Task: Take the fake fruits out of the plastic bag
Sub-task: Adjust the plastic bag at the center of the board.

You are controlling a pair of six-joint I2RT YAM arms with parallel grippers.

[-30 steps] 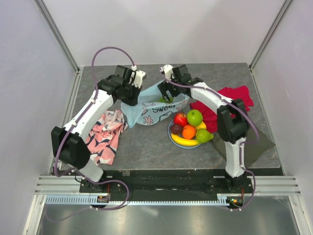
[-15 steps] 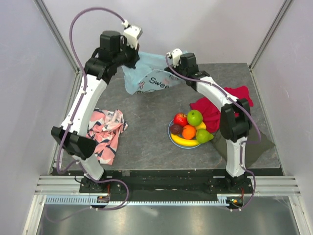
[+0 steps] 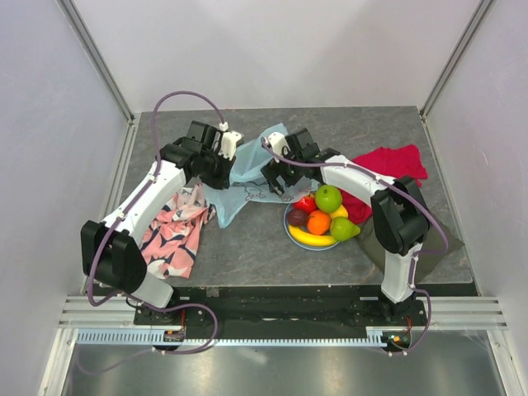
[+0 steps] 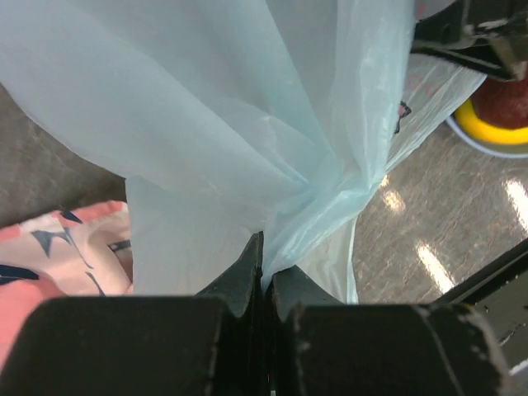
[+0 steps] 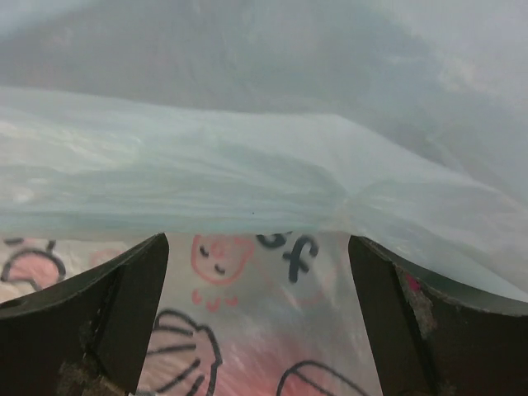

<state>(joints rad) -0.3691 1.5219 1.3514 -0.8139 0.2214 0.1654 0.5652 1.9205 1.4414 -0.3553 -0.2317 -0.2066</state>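
The left gripper (image 4: pixel 264 247), clamped tight on a gathered fold of the plastic bag (image 4: pixel 247 107), seemingly holds it for shaking out, the right gripper (image 5: pixel 260 280) gapes wide on nothing, and the fake fruits (image 3: pixel 320 216) sit on the plate (image 3: pixel 288 227) beside the bag, whose folds may hide more.

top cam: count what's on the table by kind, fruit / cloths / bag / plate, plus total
Fruits: 7, red apple, green apple, orange, banana, pear, plum, lemon
Cloths: 3, pink patterned cloth, red cloth, olive-grey cloth
Plastic bag: 1
Plate: 1
Total: 12
Anything left inside the bag cannot be seen.
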